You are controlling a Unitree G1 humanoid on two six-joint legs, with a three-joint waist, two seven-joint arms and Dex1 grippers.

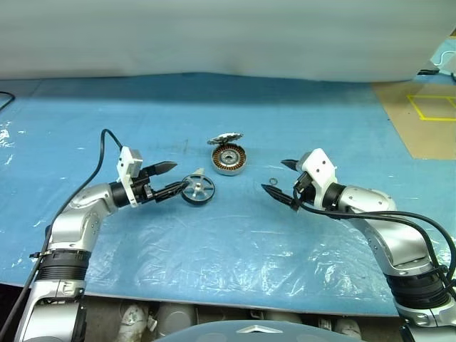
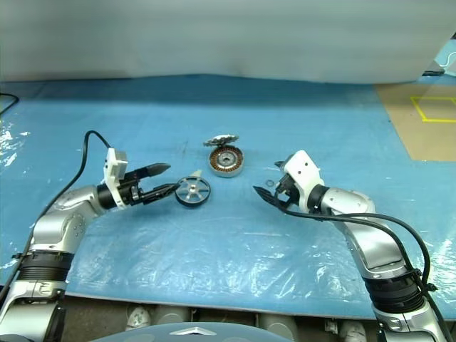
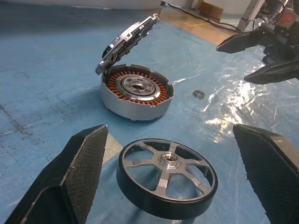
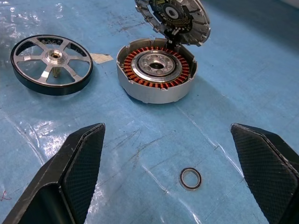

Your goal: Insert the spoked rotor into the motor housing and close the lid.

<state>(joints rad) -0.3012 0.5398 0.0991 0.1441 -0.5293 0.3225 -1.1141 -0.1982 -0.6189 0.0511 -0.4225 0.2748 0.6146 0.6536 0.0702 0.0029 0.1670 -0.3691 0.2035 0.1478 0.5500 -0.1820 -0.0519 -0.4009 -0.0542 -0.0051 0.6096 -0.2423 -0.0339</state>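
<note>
The spoked rotor (image 1: 198, 189), a silver wheel with a dark rim, lies on the blue sheet left of centre. Just behind it to the right stands the motor housing (image 1: 229, 159), its copper windings (image 3: 136, 92) showing. The lid (image 1: 225, 138) is propped up at a tilt on the housing's far edge, ribbed face down (image 4: 175, 16). My left gripper (image 1: 179, 176) is open at the rotor's left edge; the rotor (image 3: 167, 183) lies in front of and between its fingers, not gripped. My right gripper (image 1: 274, 177) hangs open to the right of the housing, holding nothing.
A small dark ring (image 4: 190, 178) lies on the sheet just under my right gripper. A scrap of pale tape (image 4: 100, 58) sits between rotor and housing. The crinkled blue sheet (image 1: 235, 242) covers the table to its front edge. Brown flooring with yellow tape (image 1: 427, 107) lies far right.
</note>
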